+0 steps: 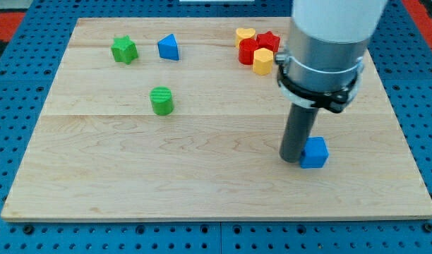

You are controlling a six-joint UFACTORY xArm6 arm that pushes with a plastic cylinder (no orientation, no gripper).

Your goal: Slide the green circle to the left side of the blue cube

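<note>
The green circle (162, 100) is a short green cylinder left of the board's middle. The blue cube (315, 152) sits at the lower right of the board. My tip (294, 159) rests at the cube's left side, touching or nearly touching it. The dark rod rises from there into the grey and white arm body above. The green circle is far to the left of my tip and a little higher in the view.
A green star-like block (123, 50) and a blue triangle (169, 47) lie at the top left. A cluster at the top holds a yellow heart (245, 34), a red star (270, 41), a red block (250, 51) and a yellow block (262, 61). The wooden board (202, 183) lies on a blue pegboard.
</note>
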